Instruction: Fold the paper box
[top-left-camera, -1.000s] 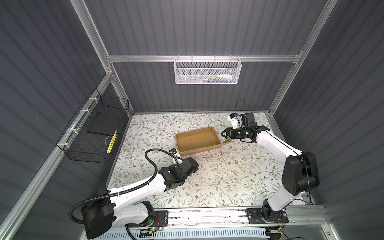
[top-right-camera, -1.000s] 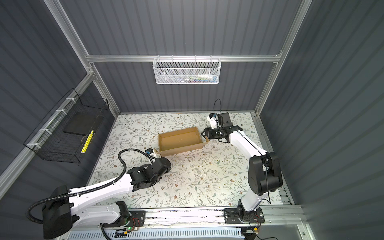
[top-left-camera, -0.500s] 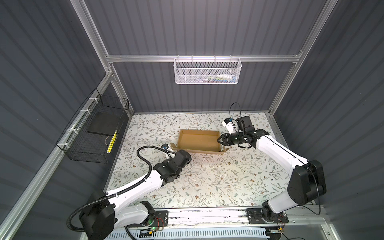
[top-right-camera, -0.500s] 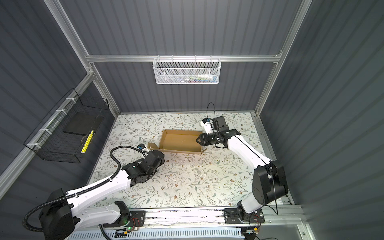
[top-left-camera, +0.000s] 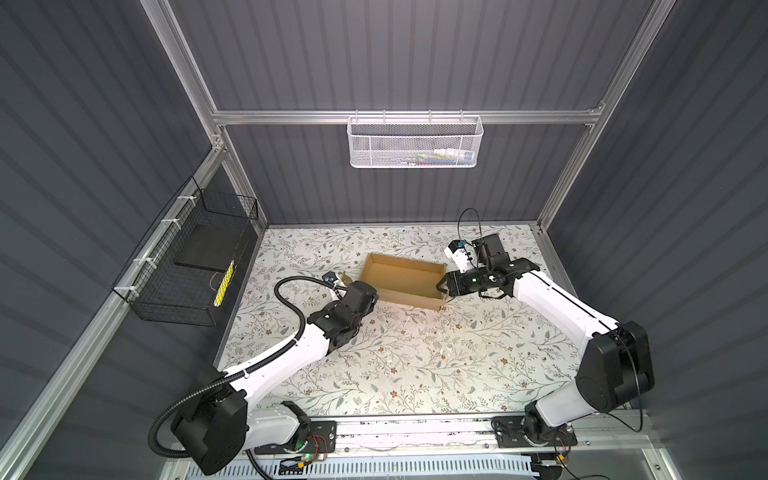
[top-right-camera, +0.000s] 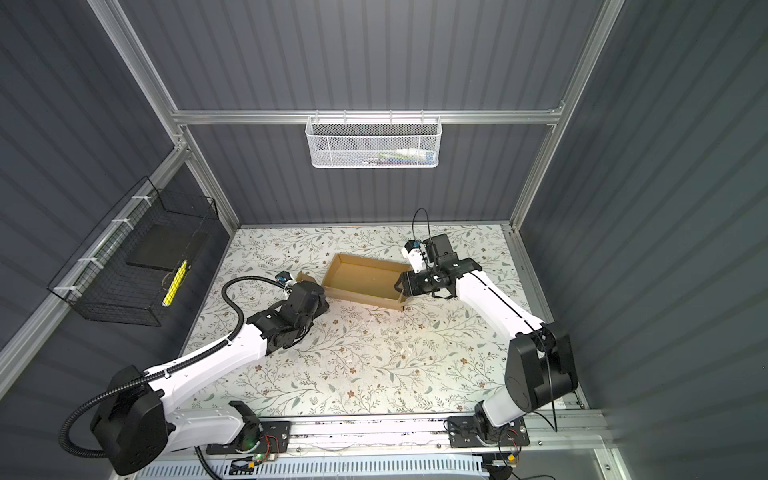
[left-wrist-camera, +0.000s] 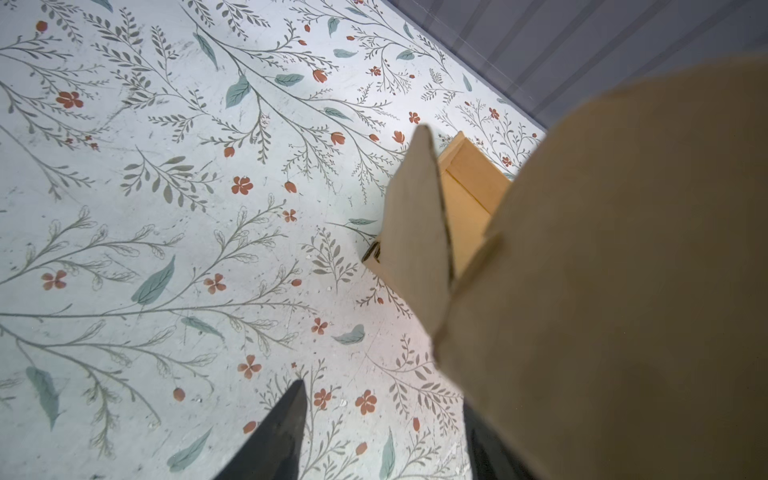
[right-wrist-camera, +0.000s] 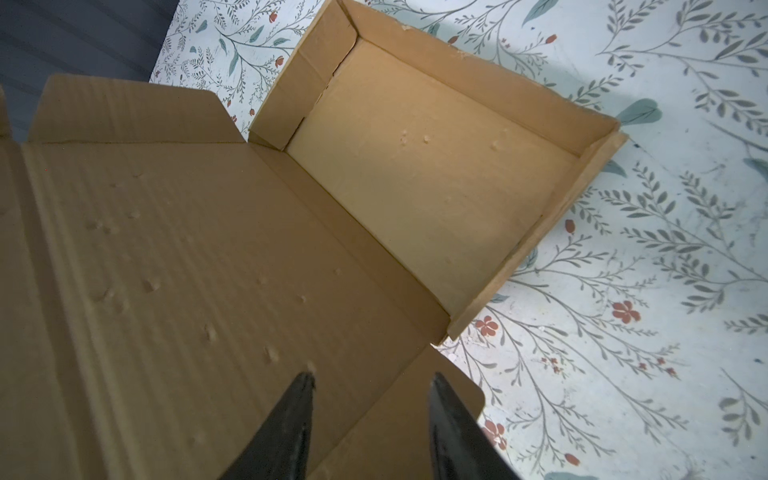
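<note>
Paper box (top-left-camera: 401, 276) lies unclamped on your desk (top-left-camera: 415, 357); left jaws and right jaws both stand apart, so pressing the lid (right-wrist-camera: 187, 257) could skid it away.

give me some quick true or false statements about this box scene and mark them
1. The cardboard box has an empty tray. True.
2. Its lid is shut over the tray. False: the lid is open and the tray floor shows.
3. A white mesh basket hangs on the rear rail. True.
4. The black wire basket sits inside the box. False: it hangs on the left wall's rail.
5. A black slab lies in the wire basket. True.
</note>
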